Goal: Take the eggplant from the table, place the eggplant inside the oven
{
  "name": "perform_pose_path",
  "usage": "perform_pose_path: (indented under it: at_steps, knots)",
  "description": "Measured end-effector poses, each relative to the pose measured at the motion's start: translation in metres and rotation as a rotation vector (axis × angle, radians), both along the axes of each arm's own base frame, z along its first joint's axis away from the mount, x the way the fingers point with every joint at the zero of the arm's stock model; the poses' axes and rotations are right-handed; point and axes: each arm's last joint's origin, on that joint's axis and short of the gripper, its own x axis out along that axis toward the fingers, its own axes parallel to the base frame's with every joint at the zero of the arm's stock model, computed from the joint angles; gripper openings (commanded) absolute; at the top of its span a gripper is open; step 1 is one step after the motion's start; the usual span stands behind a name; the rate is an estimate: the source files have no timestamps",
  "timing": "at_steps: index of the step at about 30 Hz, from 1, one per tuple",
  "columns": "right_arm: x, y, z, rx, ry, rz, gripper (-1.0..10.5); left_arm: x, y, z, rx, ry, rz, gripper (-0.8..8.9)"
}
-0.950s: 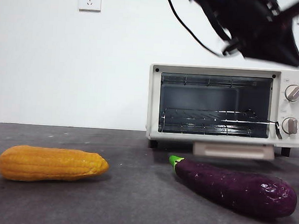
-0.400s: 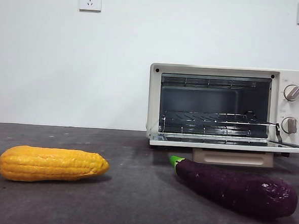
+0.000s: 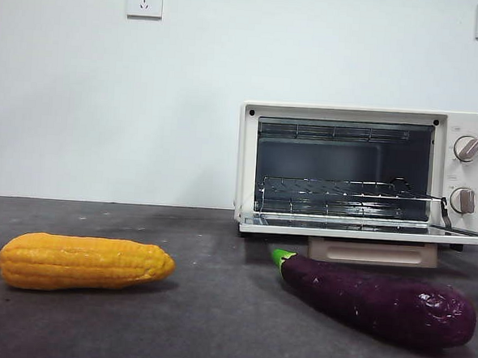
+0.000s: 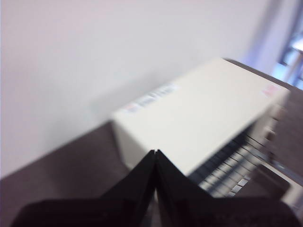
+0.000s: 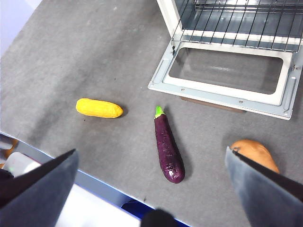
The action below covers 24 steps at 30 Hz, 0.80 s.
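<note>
Right claw (image 5: 151,189) spread wide, high over the desk (image 5: 94,56); left claw (image 4: 155,156) pressed together above the oven (image 3: 361,170). Door down, rack bare. Eggplant (image 3: 373,301) at lower right, before the door. Best gripped mid-body, across its length; corn (image 3: 84,262) well clear.

We see the left pincer (image 4: 155,161) as two flat black jaws, matte and smooth, tapering to sharp tips at the lower centre of the left wrist frame. The right pincer (image 5: 151,187) shows two broad, dark grey wedge-shaped jaws at the lower corners, blurred, with a rounded black part between them at the bottom edge.
</note>
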Motion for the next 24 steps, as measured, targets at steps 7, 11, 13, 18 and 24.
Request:
perform_pose_path:
  at_steps: [7, 11, 13, 18, 24]
  knots:
    - [0.0, 0.0, 0.0, 0.0, 0.0, 0.0, 5.4, -0.038, 0.059, 0.032, -0.027, -0.072, 0.131, -0.06]
    - [0.002, 0.0, 0.0, -0.001, 0.005, 0.0, 5.4, -0.06, 0.077, 0.035, -0.031, -0.02, 0.081, -0.06]
    - [0.003, 0.0, -0.001, -0.001, 0.009, 0.0, 5.4, -0.069, 0.081, 0.033, -0.026, 0.015, 0.034, -0.06]
    - [0.008, 0.001, -0.002, -0.003, 0.025, 0.0, 5.4, -0.099, 0.083, 0.041, -0.025, -0.002, -0.042, -0.06]
    - [0.011, 0.001, -0.003, -0.004, 0.035, 0.0, 5.4, -0.146, 0.087, 0.051, -0.011, -0.039, -0.091, -0.06]
